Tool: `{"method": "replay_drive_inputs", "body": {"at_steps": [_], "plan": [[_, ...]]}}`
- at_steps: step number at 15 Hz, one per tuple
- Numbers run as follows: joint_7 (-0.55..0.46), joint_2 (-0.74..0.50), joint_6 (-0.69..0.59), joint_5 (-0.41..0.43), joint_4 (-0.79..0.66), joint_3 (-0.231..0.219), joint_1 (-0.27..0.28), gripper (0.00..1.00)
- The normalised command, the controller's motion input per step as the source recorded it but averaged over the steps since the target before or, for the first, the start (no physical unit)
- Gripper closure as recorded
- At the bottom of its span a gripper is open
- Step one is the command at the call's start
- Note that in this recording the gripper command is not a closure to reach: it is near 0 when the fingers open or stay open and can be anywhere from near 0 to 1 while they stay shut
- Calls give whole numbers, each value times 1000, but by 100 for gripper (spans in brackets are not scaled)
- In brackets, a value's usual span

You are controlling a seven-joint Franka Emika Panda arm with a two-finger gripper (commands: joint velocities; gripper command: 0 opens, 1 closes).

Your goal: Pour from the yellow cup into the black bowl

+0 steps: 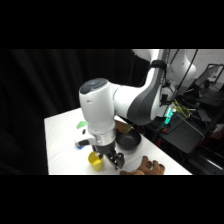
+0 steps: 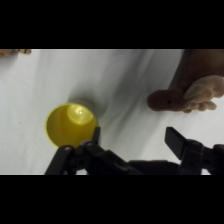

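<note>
The black two-finger tool (image 2: 132, 140) is spread wide and holds nothing. The small bright-yellow plastic cup (image 2: 70, 125) stands upright on the white bench (image 2: 125, 80), just beside one finger. Farther back sits the glossy round black bowl (image 1: 129, 140).

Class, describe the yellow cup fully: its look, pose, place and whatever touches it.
The yellow cup is small, bright yellow, plastic-looking, round-rimmed and without a handle. It stands upright on the white table, mouth open upward; it is empty. The open gripper hangs beside it, one finger close to its rim; contact is unclear.
</note>
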Motion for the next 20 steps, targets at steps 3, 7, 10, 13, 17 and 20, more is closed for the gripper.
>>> {"method": "replay_drive_inputs", "body": {"at_steps": [3,7,10,13,17,20], "plan": [[-254,181,-45,64,267,62,-53,0],[-247,146,-77,91,231,79,-82,0],[-231,107,-95,108,184,88,-91,0],[-225,91,-105,111,165,83,-100,0],[-225,46,-115,102,143,69,-108,0],[-225,-10,-144,89,154,45,-113,0]]}}
